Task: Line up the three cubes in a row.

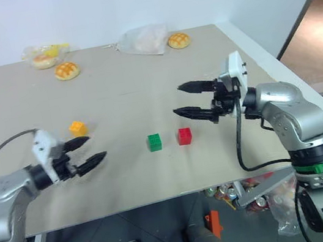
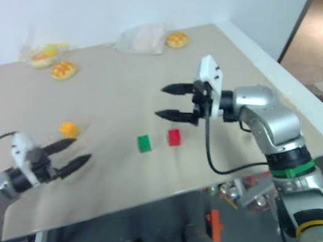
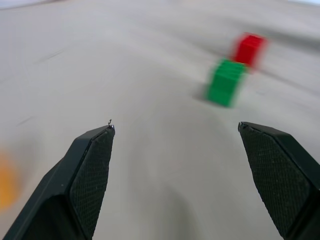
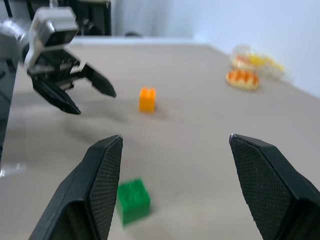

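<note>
The green cube (image 1: 154, 142) and the red cube (image 1: 184, 136) stand side by side near the table's front middle, a small gap between them. The orange-yellow cube (image 1: 78, 128) sits apart to their left. My left gripper (image 1: 95, 148) is open and empty, hovering just in front of the orange-yellow cube and pointing toward the green cube (image 3: 226, 82). My right gripper (image 1: 178, 100) is open and empty too; it points left, above and behind the red cube. The right wrist view looks past the green cube (image 4: 133, 200) to the orange-yellow cube (image 4: 147, 99) and my left gripper (image 4: 95, 102).
Two round golden buns (image 1: 67, 70) (image 1: 178, 40) lie at the table's far side. A clear plastic bag (image 1: 145, 38) and a second bag holding food (image 1: 45, 55) lie there as well. The table's right edge (image 1: 290, 74) borders a doorway. Cans (image 1: 223, 194) lie on the floor below.
</note>
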Available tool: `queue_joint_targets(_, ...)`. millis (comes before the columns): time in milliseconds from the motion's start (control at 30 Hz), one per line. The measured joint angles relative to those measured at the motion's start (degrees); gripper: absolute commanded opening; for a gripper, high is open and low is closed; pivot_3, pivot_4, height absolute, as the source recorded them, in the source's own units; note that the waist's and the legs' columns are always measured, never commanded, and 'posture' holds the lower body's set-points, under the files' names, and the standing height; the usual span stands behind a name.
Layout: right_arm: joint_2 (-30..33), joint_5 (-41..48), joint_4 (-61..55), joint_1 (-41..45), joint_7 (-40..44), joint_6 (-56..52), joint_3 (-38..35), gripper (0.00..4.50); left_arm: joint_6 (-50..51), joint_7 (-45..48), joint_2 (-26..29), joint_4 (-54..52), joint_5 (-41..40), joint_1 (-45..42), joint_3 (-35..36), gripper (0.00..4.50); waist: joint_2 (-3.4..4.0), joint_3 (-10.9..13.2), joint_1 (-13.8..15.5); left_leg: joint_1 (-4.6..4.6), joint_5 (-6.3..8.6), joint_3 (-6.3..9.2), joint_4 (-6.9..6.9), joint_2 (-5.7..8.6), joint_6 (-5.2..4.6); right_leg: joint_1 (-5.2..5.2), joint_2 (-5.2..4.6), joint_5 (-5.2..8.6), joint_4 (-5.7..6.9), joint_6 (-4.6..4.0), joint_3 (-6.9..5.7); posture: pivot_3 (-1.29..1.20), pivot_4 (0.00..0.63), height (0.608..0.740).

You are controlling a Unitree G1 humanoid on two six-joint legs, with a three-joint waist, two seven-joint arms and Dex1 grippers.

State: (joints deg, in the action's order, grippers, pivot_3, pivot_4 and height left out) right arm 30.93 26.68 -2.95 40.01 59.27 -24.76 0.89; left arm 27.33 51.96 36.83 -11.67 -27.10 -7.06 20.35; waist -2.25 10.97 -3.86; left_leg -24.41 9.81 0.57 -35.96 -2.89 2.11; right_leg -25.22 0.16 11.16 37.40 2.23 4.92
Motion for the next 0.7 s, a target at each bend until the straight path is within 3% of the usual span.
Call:
queue_joint_targets(333, -3.3, -1.2, 0.0, 0.9, 0.1, 0.7, 4.7, 3.54, -2.9, -8.4, -1.9, 3.8, 0.3, 2.9, 3.0, 4.09, -0.04, 0.0, 0.4, 0.01, -0.01, -0.07, -0.06, -0.01, 0.00, 0.02, -0.03, -0.04, -0.02, -0.06, -0.04, 0.00, 0.150, 0.740)
queue_joint_targets(700, -3.1, -1.4, -1.0, -0.3, -0.8, 1.1, 5.1, 3.54, -10.5, -9.0, -2.4, 22.3, 4.7, -8.9, -1.8, 4.09, -0.06, 0.0, 1.1, -0.01, 0.00, -0.08, 0.00, -0.02, 0.01, 0.00, -0.02, -0.04, -0.04, -0.07, -0.05, 0.00, 0.150, 0.740)
